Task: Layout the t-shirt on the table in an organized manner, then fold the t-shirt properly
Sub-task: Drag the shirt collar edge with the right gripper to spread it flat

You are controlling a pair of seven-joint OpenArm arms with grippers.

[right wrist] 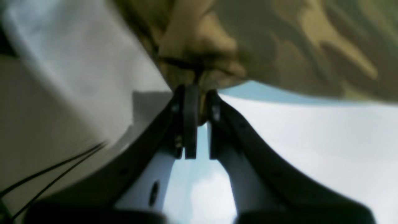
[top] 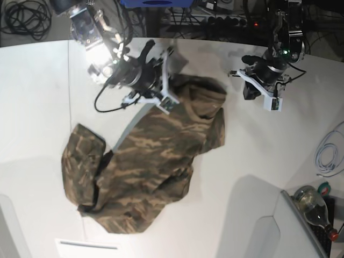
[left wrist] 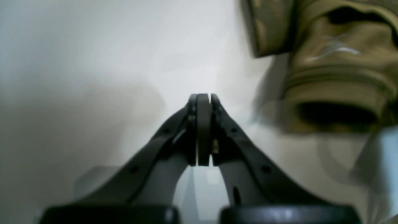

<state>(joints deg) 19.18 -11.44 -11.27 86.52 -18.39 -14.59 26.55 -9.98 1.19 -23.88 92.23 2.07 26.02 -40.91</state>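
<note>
The camouflage t-shirt lies crumpled across the middle of the white table, one sleeve bunched at the lower left. My right gripper is at the shirt's upper edge near the collar. In the right wrist view my right gripper is shut on a bunched fold of the t-shirt, which is raised off the table. My left gripper stands to the right of the shirt, apart from it. Seen from its wrist, the left gripper is shut on nothing, with a sleeve of the t-shirt ahead to its right.
A thin dark seam runs down the table at the left. Cables lie behind the far edge. A white cord and a bottle sit off the right edge. A white flat item lies at the front.
</note>
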